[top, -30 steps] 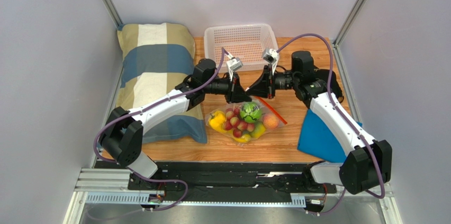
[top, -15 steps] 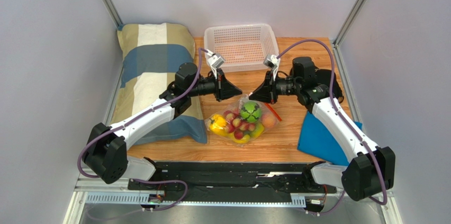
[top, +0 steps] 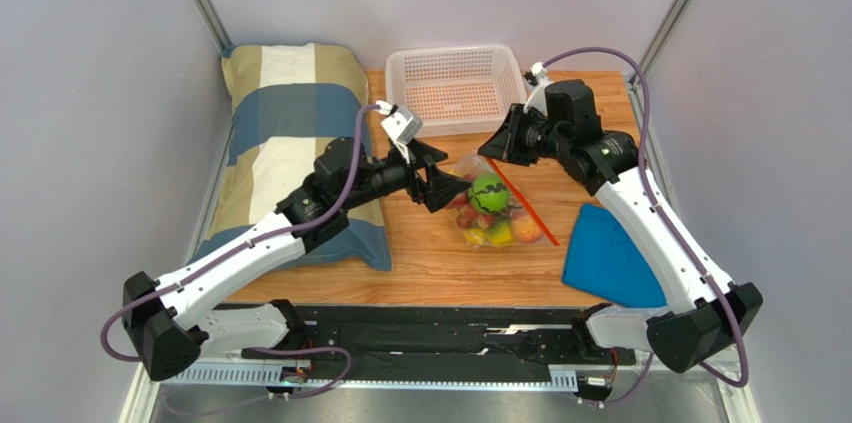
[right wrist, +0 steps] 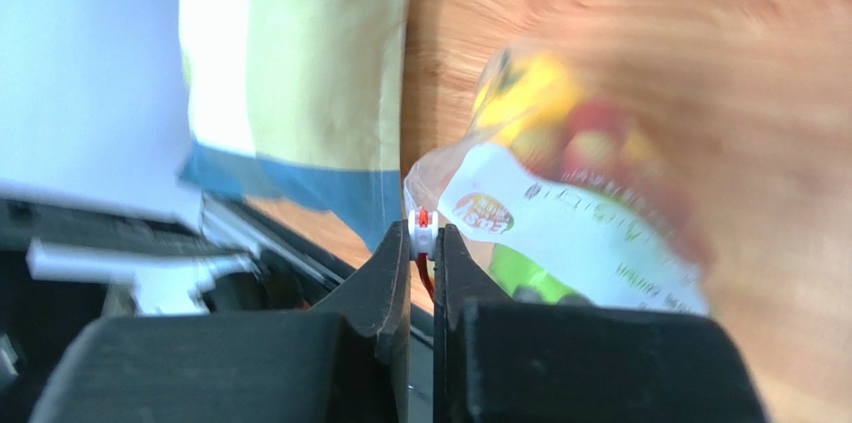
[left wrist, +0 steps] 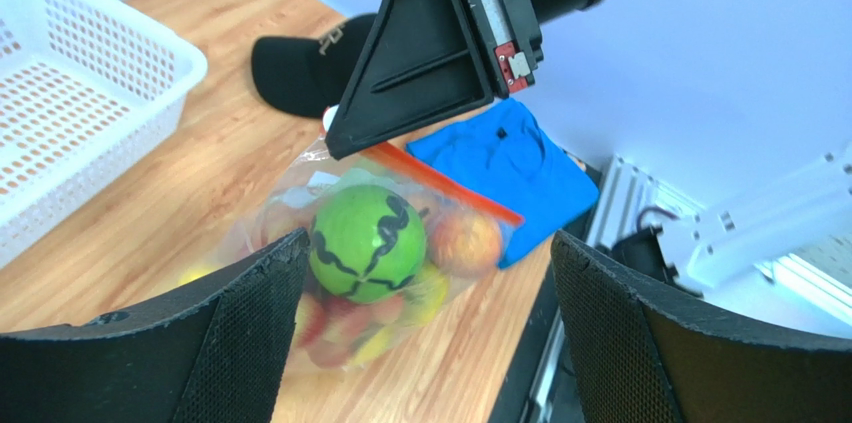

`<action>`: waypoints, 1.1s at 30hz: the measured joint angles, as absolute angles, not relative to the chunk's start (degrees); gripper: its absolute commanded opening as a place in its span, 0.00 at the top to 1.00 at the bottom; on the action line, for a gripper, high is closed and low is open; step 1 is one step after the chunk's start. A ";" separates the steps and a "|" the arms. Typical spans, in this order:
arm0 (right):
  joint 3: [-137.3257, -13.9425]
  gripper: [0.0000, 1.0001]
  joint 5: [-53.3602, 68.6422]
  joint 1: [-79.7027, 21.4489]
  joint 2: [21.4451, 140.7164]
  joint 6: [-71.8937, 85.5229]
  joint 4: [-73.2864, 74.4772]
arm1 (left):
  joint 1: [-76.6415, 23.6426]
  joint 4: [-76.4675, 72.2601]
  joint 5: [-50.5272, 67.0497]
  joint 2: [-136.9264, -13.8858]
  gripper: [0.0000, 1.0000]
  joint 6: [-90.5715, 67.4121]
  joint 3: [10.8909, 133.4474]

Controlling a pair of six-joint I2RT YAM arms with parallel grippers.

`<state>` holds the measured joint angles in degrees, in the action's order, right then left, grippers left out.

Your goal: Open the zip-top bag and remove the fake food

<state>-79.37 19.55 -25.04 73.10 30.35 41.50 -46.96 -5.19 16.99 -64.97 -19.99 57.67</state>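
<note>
The clear zip-top bag (top: 497, 215) hangs from my right gripper above the wooden table in front of the basket, its red-orange zip strip (top: 527, 208) running along its right side. Inside it is the fake food: a green ball (top: 488, 193) on top, with red, yellow and peach pieces under it. My right gripper (top: 487, 150) is shut on the bag's white zip slider (right wrist: 424, 227) at the far end of the strip. My left gripper (top: 455, 175) stands wide open just left of the bag, holding nothing. In the left wrist view the green ball (left wrist: 367, 243) and a peach (left wrist: 465, 241) show between the left gripper's fingers (left wrist: 250, 323).
A white perforated basket (top: 455, 88) stands behind the bag. A blue and cream pillow (top: 290, 133) fills the left side. A blue cloth (top: 610, 258) lies at the right, and a black cap (left wrist: 300, 58) lies behind the right arm.
My left gripper has opened and let go of the bag, drawing back slightly left. My right gripper has moved right and back with the slider, and the bag has shifted right.
</note>
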 measured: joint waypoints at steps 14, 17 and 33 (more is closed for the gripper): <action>-89.84 1.00 -11.18 -36.23 76.23 63.11 60.64 | -56.99 -8.34 -5.67 -86.13 0.08 -19.92 62.67; -88.86 1.00 -13.21 -37.10 76.01 66.94 60.97 | -56.97 -7.64 -5.63 -87.46 0.07 -19.73 64.93; -78.94 0.19 -13.72 -34.72 67.61 54.04 54.30 | -50.28 -0.34 12.34 -89.69 1.00 -22.50 70.26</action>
<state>-78.94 -13.72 -34.72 67.61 54.04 54.30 -50.28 -0.34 12.34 -89.69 -22.50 70.26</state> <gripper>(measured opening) 0.794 0.007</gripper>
